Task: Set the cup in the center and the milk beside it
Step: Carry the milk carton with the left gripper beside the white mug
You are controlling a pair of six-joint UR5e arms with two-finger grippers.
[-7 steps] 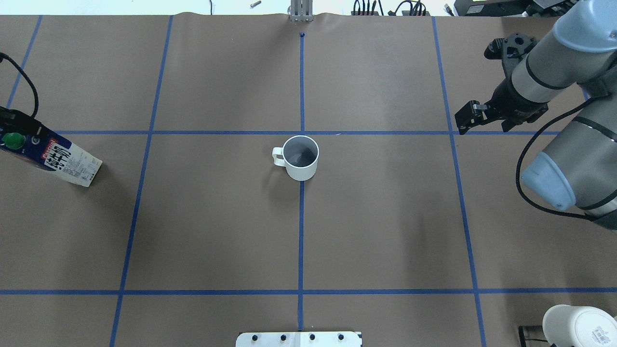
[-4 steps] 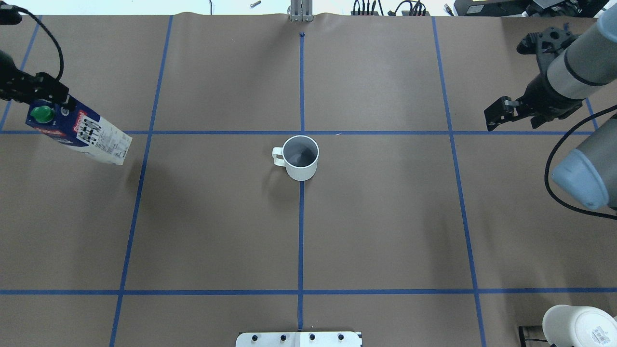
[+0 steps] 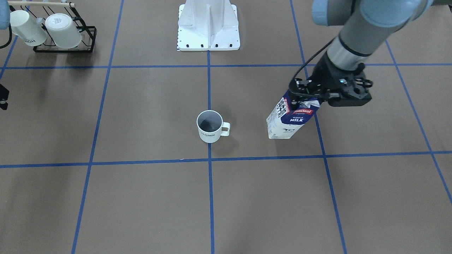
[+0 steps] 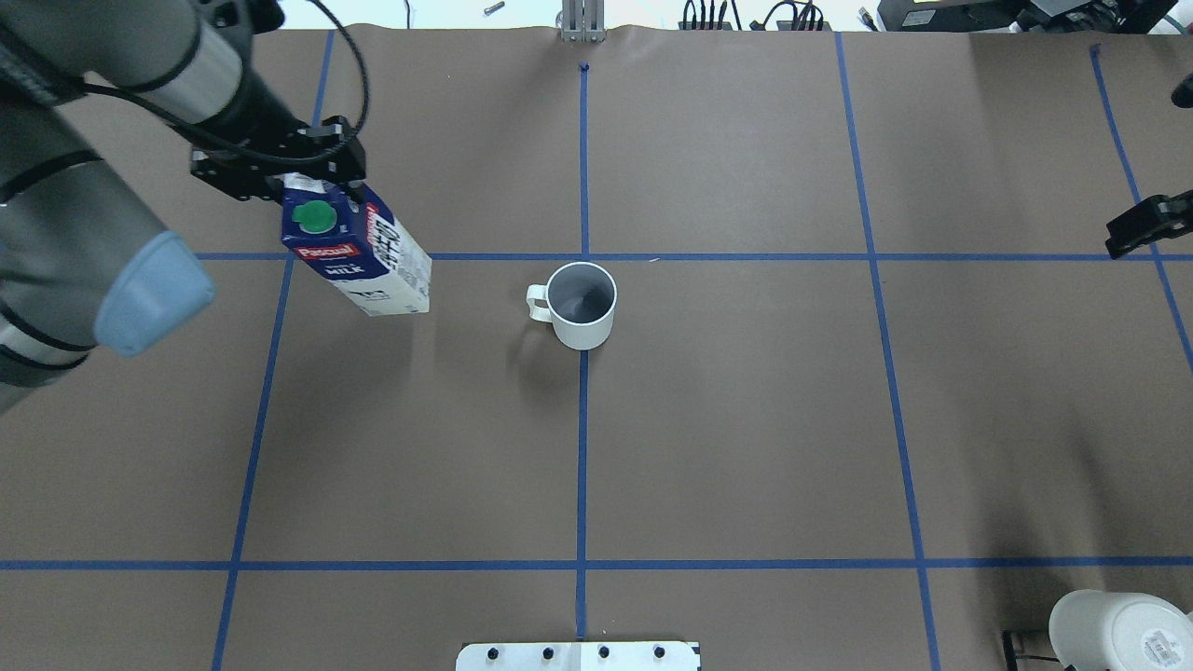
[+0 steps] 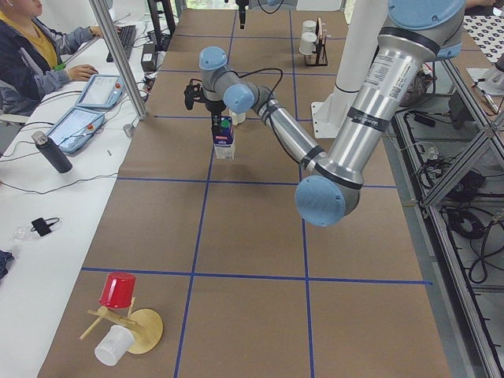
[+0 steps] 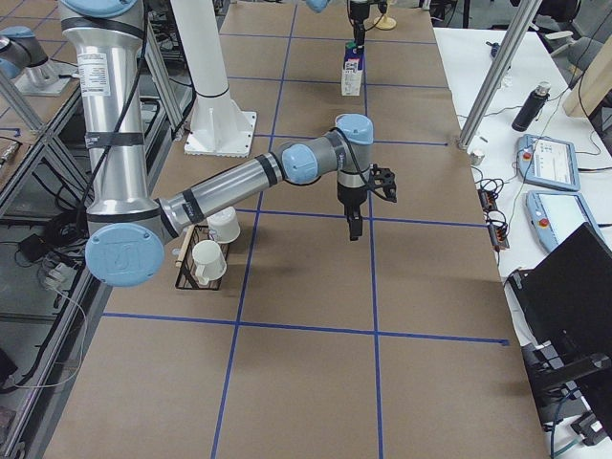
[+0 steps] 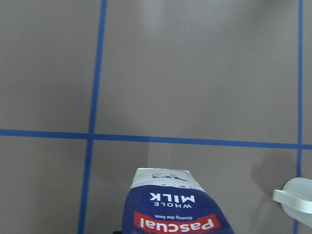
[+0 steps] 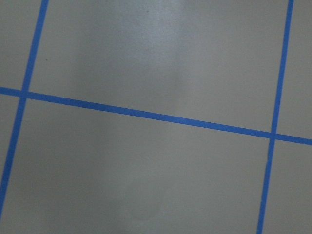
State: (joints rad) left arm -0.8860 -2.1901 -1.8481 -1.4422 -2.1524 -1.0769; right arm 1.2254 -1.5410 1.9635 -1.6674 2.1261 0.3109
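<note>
1. Table [image 4: 746,419]: brown, gridded with blue tape [image 4: 746,256]. Step in hand, as I read it: the cup part is done and the milk is mid-carry toward the cup.
2. Left arm [image 4: 158,56]: stretched long over the table, wrist bent so the left gripper [image 4: 303,184] points straight down.
3. Right arm [image 6: 229,186]: out on the robot's right, with the right gripper [image 6: 356,225] pointing down over bare table, well apart from cup and milk. Its wrist view shows only table and tape. I can't tell how far its fingers are spread, and nothing shows in them.
4. Rack [image 3: 92,37]: black wire, two spare white mugs on it, well apart from the left gripper and not in play.
5. Milk [image 4: 359,256]: hangs directly under the left gripper, whose fingers are clamped on the carton's sides near its top, with the green cap [image 4: 314,216] beside them. The carton is roughly upright. Its base is low, but I can't tell if it touches the table or sits just off it.
6. Cup [image 4: 582,303]: upright, mouth up, on the centre tape line. It is below the left gripper and off toward the robot's right, near the milk but clearly apart from it. The handle faces the milk.
7. Next move, judged: take the left gripper further toward the robot's right until the milk is just beside the cup. Stop short of the handle, lower until the base sits flat, then let go.
8. Risk: a carton edge clips the handle and shoves the cup off centre.
</note>
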